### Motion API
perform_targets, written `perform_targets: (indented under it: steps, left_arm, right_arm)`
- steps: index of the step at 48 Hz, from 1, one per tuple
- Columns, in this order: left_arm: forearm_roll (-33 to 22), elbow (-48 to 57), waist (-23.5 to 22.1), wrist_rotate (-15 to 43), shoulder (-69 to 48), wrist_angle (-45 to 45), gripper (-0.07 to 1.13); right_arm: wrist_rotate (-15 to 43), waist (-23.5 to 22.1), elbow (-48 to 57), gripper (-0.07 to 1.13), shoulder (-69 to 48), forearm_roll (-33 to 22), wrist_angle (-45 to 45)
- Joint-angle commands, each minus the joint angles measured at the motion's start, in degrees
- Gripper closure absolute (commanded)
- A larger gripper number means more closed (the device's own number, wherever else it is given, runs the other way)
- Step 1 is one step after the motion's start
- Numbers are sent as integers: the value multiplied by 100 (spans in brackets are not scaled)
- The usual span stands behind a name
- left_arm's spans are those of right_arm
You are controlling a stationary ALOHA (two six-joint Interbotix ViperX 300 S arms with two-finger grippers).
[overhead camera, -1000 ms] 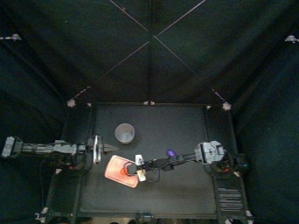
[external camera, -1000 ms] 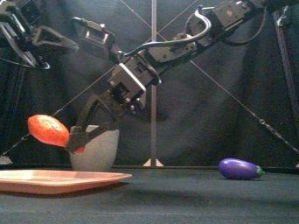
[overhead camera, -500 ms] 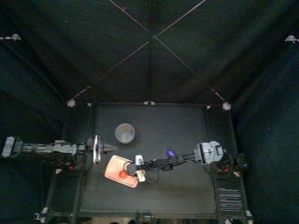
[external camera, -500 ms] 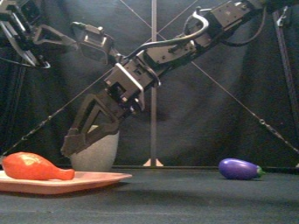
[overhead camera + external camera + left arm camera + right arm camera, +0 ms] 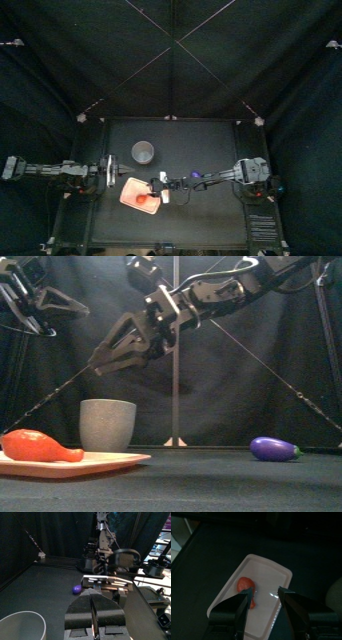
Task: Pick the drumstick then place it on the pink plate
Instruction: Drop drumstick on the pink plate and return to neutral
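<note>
A red drumstick (image 5: 34, 445) lies on the pink plate (image 5: 100, 461) at the front left of the surface (image 5: 187, 491), with a tall grey cup (image 5: 107, 424) just behind. The right gripper (image 5: 264, 594) hangs above the plate, jaws open and empty. The left gripper (image 5: 93, 609) rests at the left, jaws closed. A purple eggplant (image 5: 274, 448) sits well apart. The placing looks done; the right arm need only draw clear.

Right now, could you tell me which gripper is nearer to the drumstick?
Right. The right gripper hangs open above the drumstick; the left gripper rests shut, left of the pink plate.
</note>
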Motion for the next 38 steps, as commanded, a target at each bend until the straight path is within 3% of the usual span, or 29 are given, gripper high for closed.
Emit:
perform_targets:
  steps: [1, 13, 38]
  left_arm:
    - [0, -26, -18, 9, 18, -44, 93]
    - [0, 18, -26, 9, 26, -26, 93]
    - [18, 18, -35, 18, 18, -18, 93]
  right_arm:
    - [-18, -167, 378, 23, -668, 62, -554]
    - [-18, -501, 1512, 23, -1670, 272, -1951]
    - [-26, -870, 3384, 23, -3120, 729, -3199]
